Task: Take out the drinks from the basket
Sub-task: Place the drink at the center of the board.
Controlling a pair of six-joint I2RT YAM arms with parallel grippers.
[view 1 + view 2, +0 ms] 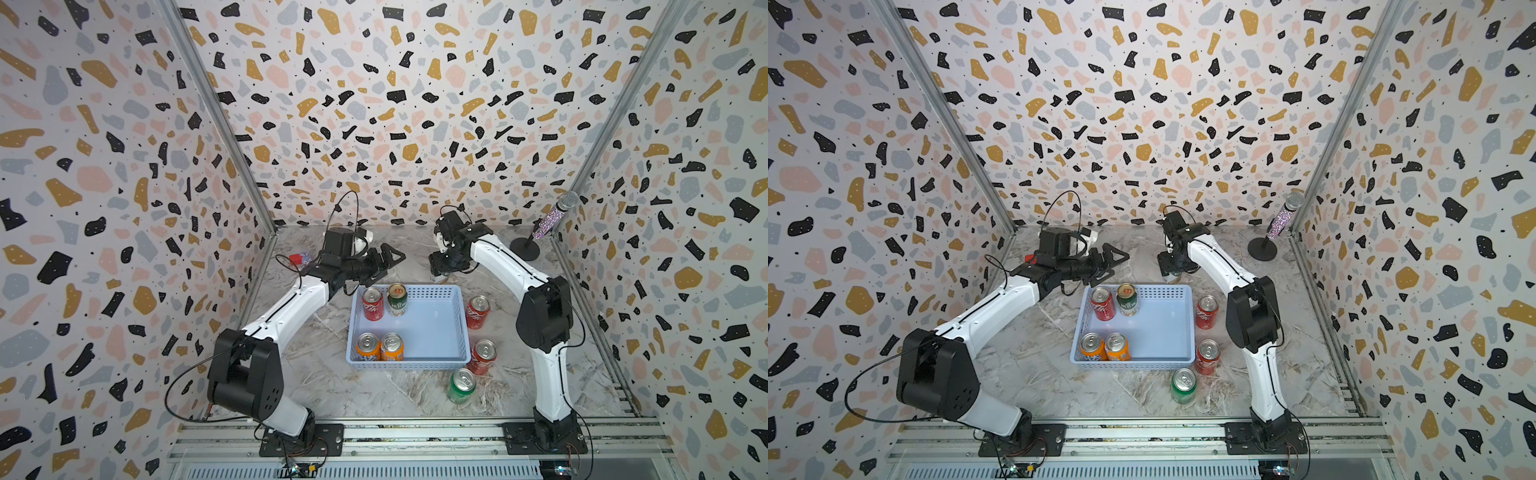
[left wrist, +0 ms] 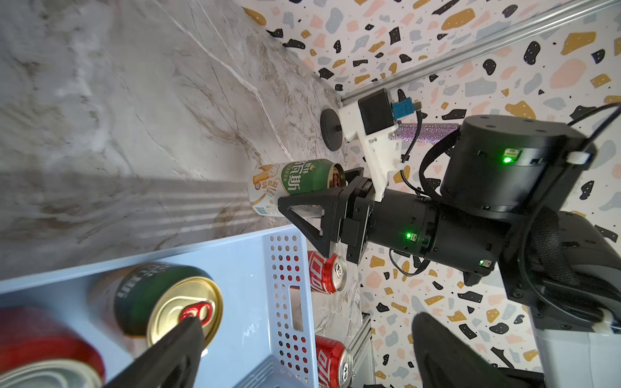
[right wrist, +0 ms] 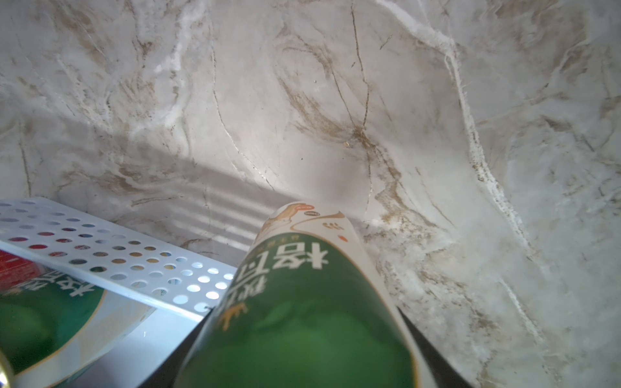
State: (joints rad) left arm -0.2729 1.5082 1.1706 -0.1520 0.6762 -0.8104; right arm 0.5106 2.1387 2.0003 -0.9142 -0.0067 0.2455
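Over the grey marble tabletop (image 1: 324, 386), the right gripper (image 1: 441, 270) is closed around a dark green-and-white aluminium can (image 2: 295, 178), just behind the pale blue perforated plastic basket (image 1: 411, 366). The left gripper (image 1: 390, 264) is wide open, empty. The can seems light, smooth, dentable; grip mid-body.

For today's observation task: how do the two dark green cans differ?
The basket can stands inside the basket; the held can is outside, just past its far wall. The basket can is ungripped; the held can is gripped by the right hand. Both are upright, with the same green-and-white label and gold top.
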